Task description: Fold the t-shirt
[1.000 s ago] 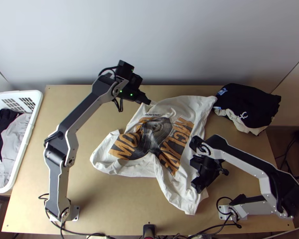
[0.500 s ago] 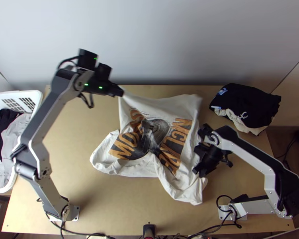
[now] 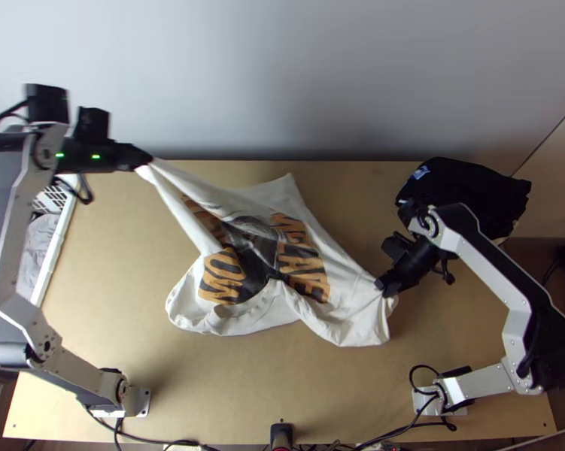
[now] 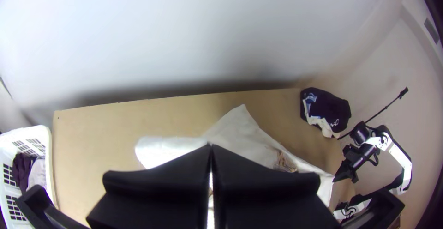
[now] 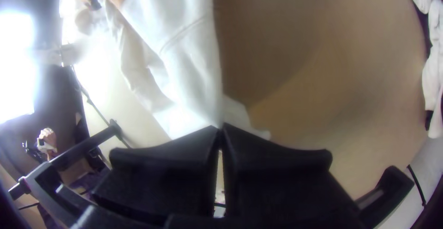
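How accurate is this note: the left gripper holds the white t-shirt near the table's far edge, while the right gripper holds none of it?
The last part is wrong: the right gripper also holds the t-shirt, as the top view shows. The left gripper does hold it near the far edge of the table.

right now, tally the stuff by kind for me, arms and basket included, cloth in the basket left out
arms: 2 (left arm, right arm)
white t-shirt with orange and dark print: 1
dark cloth bundle with some white cloth: 1
white basket: 1
total: 5
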You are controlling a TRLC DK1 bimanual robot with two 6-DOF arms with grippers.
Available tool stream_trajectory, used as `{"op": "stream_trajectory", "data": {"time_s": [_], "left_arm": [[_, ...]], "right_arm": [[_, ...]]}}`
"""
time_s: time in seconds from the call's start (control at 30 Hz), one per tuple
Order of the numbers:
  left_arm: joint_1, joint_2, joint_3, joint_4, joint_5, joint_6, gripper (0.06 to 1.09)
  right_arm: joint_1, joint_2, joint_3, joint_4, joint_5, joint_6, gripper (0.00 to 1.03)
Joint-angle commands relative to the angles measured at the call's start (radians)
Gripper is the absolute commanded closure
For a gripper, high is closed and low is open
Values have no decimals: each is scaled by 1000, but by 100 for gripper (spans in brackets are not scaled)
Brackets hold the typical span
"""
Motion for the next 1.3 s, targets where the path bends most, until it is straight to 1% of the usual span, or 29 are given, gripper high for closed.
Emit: {"op": "stream_trajectory", "data": {"time_s": [0.0, 0.13, 0.23, 0.4, 0.53, 0.67, 0.77, 0.87, 0.97, 1.07, 1.2, 1.23, 1.27], "left_arm": [[178, -102, -6, -89, 67, 30, 105], [255, -183, -7, -206, 112, 68, 105], [283, -237, -13, -336, 141, 131, 105], [306, -428, -188, -341, 140, 180, 105], [304, -534, -352, -341, 141, 196, 105], [231, -617, -532, -341, 144, 205, 105], [112, -666, -633, -339, 147, 168, 105], [-33, -697, -711, -339, 147, 102, 105], [-144, -724, -794, -338, 147, 67, 105], [-168, -724, -851, -330, 146, 78, 105], [-136, -674, -885, -299, 118, 137, 105], [-116, -652, -885, -290, 118, 148, 100], [-99, -628, -883, -286, 118, 167, 89]], "right_arm": [[-38, 111, 189, -13, 22, -35, 100], [-15, 180, 296, -10, 33, -25, 100], [25, 228, 348, -12, 33, -10, 100], [131, 300, 417, -4, 35, -19, 100], [214, 341, 453, 2, 41, -16, 100], [304, 329, 390, -16, 42, -21, 100], [340, 291, 305, -56, 41, -22, 100], [332, 240, 229, -42, 42, -18, 100], [288, 183, 167, -18, 42, -12, 100], [243, 140, 141, -5, 42, -12, 100], [214, 107, 137, 4, 42, 7, 100], [212, 101, 137, 5, 42, 11, 100], [211, 98, 137, 5, 42, 18, 100]]}}
